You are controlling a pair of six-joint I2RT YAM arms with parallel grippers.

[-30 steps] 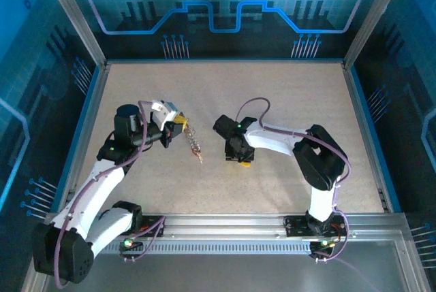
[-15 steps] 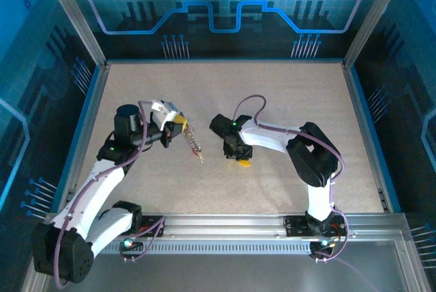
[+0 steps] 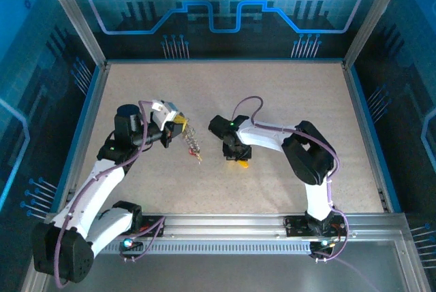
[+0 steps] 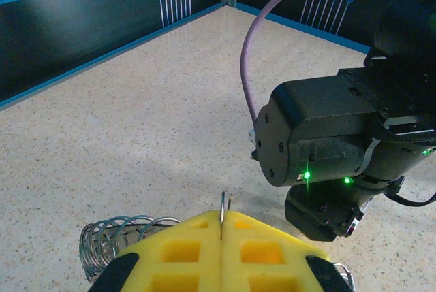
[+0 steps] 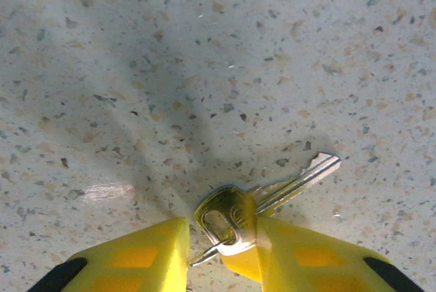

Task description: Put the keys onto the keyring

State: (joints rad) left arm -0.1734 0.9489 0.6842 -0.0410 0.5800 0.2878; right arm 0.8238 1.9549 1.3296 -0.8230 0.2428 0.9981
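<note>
My left gripper (image 3: 178,123) is shut on the keyring (image 4: 223,212), a thin silvery ring seen edge-on, poking up from between the yellow pads (image 4: 184,251). A coil of silvery rings (image 3: 194,146) trails from it over the table; in the left wrist view the coil (image 4: 112,236) lies to the left of the pads. My right gripper (image 3: 239,160) is down at the tabletop, open. A silvery key (image 5: 272,193) lies flat between its yellow fingers (image 5: 136,261), head toward the camera, blade pointing up-right. The right finger touches the key's head; the left one stands just clear of it.
The right arm's dark wrist (image 4: 327,135) hangs close in front of my left gripper. The speckled beige table (image 3: 272,94) is bounded by blue rails (image 3: 92,108) and dark side walls.
My right gripper has shifted a little left, toward the left gripper, staying low on the table. The left gripper and its hanging coil have barely moved.
</note>
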